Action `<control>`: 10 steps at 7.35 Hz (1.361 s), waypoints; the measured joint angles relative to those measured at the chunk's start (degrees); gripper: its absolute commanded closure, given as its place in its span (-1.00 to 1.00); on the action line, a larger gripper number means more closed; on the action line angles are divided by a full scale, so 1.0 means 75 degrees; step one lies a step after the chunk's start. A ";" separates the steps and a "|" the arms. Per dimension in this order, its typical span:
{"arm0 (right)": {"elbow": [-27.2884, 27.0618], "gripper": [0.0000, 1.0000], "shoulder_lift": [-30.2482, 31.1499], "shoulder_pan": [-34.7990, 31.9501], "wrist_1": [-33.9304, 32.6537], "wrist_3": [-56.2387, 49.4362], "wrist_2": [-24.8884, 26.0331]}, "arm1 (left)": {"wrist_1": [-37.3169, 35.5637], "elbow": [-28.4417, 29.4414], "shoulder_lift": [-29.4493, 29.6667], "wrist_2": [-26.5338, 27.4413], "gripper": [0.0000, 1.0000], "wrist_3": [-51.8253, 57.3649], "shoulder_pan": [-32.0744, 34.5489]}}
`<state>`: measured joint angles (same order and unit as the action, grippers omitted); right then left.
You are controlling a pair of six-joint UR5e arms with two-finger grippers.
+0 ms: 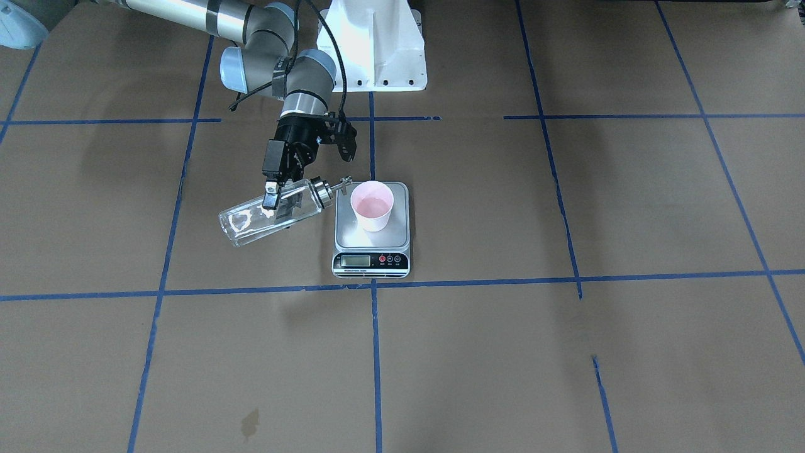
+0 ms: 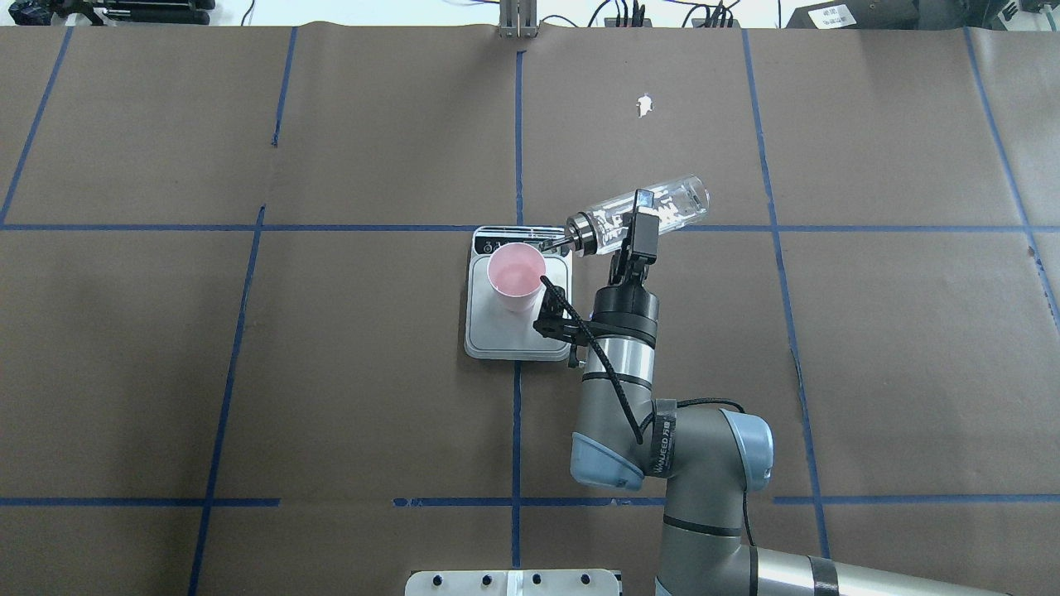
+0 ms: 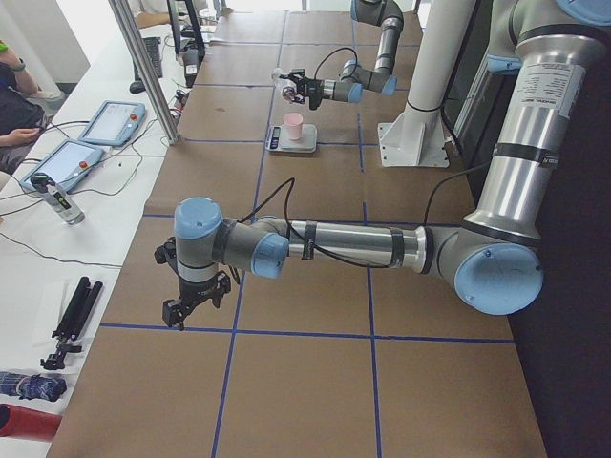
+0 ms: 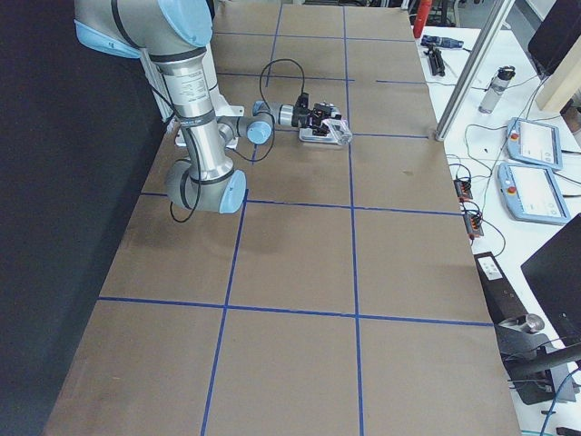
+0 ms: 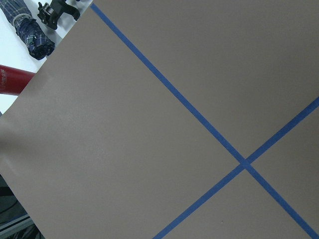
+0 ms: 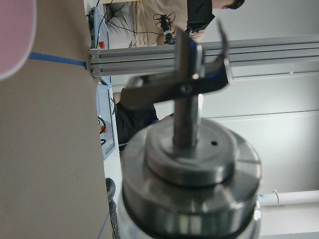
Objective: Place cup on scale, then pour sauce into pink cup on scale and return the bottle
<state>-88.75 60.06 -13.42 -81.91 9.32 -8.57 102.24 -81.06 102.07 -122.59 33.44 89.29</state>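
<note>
Where the left arm (image 3: 353,243) hangs low over the table (image 3: 315,382), the left gripper (image 3: 196,307) points down, and its fingers are wide apart. Farther off, the right gripper (image 1: 280,205) squeezes the bottle (image 1: 245,223), tipped almost flat. Its spout (image 1: 344,184) is just beside the rim of the cup (image 1: 372,206), which stands upright on the scale (image 1: 371,242).

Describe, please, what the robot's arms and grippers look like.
The left arm and right arm are silver-grey tubes with pale blue joint caps. Black cables run to the black left gripper and right gripper. A black band with white lettering wraps the right arm.
</note>
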 measured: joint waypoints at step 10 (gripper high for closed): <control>0.0057 1.00 -0.0039 -0.0003 0.0025 -0.1453 0.0510 | 0.0008 0.0096 0.0019 -0.0003 -1.00 0.0003 0.0023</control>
<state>-88.32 59.77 -13.45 -81.73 -1.57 -4.75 102.30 -80.34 102.21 -122.61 33.46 89.46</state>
